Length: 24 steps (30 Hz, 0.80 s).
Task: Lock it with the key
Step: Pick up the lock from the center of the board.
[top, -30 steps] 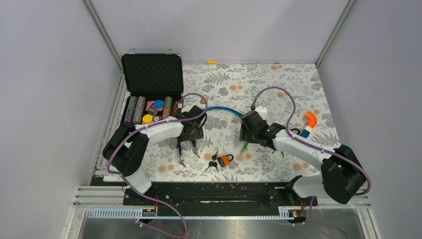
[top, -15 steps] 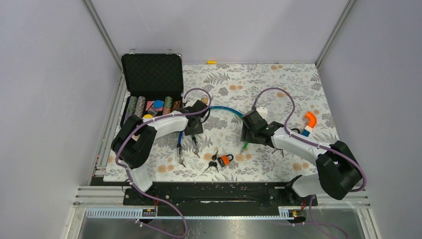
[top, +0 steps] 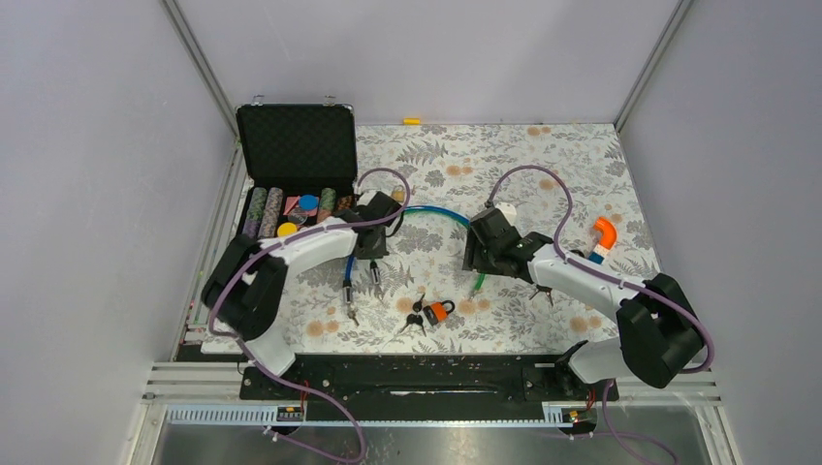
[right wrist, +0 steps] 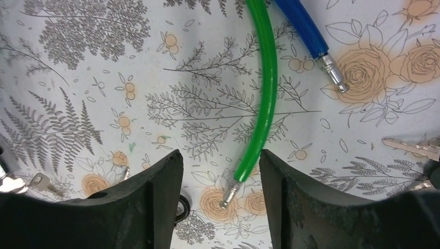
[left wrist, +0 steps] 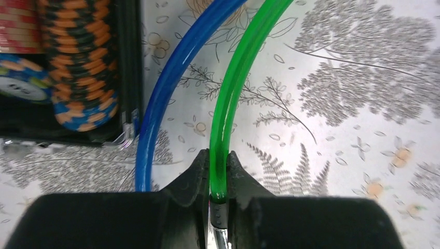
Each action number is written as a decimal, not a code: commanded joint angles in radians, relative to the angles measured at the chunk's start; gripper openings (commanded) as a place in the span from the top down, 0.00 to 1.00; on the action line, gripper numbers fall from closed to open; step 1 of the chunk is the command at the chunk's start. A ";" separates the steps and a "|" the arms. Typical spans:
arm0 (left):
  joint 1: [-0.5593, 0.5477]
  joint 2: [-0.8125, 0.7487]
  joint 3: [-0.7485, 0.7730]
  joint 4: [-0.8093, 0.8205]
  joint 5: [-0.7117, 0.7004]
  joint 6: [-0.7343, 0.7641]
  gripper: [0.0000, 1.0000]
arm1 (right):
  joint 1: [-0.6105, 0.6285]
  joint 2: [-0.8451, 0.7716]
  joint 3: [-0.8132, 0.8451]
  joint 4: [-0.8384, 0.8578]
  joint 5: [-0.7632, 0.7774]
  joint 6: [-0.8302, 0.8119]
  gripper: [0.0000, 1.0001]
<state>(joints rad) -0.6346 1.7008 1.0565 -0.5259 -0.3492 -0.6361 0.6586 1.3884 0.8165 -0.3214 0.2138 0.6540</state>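
The left jaws are squeezing one end of the green tube (left wrist: 228, 119), and the right jaws are hanging open over its other end.

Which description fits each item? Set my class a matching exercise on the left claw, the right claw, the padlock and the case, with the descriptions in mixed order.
Column 1
1. left claw
2. right claw
3. padlock
4. case

Column 2
A. orange, lying beside the keys
B. lid up, chips inside
C. shut on the green cable
D. open, over the green cable's other end

Pairs: 1-C, 2-D, 3-A, 4-B
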 commanded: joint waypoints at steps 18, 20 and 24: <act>-0.033 -0.400 -0.037 0.094 -0.050 0.152 1.00 | -0.003 0.242 0.256 0.570 -0.503 0.719 0.40; -0.033 -0.411 -0.041 0.094 -0.031 0.155 1.00 | 0.000 0.302 0.312 0.575 -0.551 0.756 0.40; -0.032 -0.428 -0.041 0.095 0.002 0.162 1.00 | 0.010 0.391 0.383 0.606 -0.599 0.816 0.40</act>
<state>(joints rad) -0.6621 1.3273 1.0122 -0.5041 -0.3702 -0.4896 0.6594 1.7313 1.1160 0.1997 -0.2863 1.3384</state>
